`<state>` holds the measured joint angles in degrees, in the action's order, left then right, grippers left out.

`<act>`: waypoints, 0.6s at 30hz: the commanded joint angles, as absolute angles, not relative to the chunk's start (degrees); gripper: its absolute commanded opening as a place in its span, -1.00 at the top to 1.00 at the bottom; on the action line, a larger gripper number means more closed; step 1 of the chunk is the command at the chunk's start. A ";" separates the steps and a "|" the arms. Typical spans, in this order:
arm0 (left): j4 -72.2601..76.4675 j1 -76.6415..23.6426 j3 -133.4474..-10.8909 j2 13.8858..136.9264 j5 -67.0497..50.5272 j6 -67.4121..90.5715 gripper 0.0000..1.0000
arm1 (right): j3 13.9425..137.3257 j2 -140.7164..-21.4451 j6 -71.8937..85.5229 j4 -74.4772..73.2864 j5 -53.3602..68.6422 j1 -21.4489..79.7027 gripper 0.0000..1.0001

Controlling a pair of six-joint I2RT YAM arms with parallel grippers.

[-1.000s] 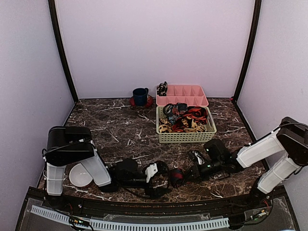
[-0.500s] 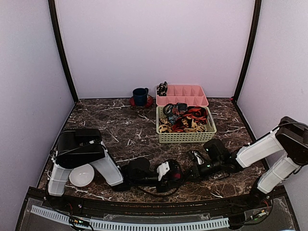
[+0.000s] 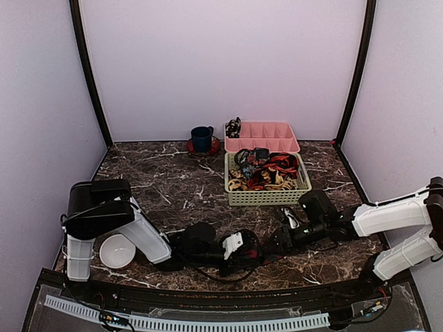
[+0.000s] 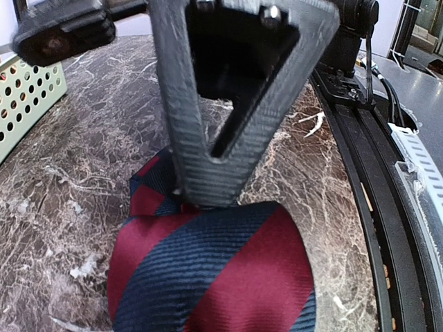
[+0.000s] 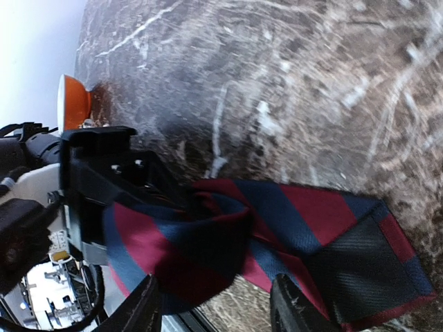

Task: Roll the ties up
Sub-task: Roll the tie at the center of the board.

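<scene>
Okay, my left end effector (image 3: 239,247) is clenched on the rolled navy-and-red striped tie (image 4: 208,277) at the desk's (image 3: 173,187) near edge; right end effector (image 5: 220,308) released, jaws apart by its flat tail.

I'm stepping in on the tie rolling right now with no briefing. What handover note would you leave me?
Left gripper: shut on the striped tie, partly coiled near the front edge of the table.
Right gripper: open, fingers astride the tie's loose wide end, not clamping.
Other ties: tangled heap in the pale green basket; one coil in the left compartment of the pink tray.
Done: apparently that one coil.
Left: finish this roll, then the basket's ties.
</scene>
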<state>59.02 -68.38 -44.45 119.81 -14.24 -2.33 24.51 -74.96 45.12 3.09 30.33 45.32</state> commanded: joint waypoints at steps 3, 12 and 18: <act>42.47 -68.47 -45.57 120.40 -14.39 -3.18 0.60 | 29.75 -76.11 46.28 3.05 32.95 46.89 -0.11; 41.76 -68.47 -45.77 120.59 -14.42 -2.81 0.61 | 32.68 -81.70 43.60 -1.18 33.39 48.65 0.15; 41.25 -68.30 -46.24 120.67 -14.66 -2.97 0.61 | 31.81 -82.22 42.26 -2.82 33.70 48.65 0.14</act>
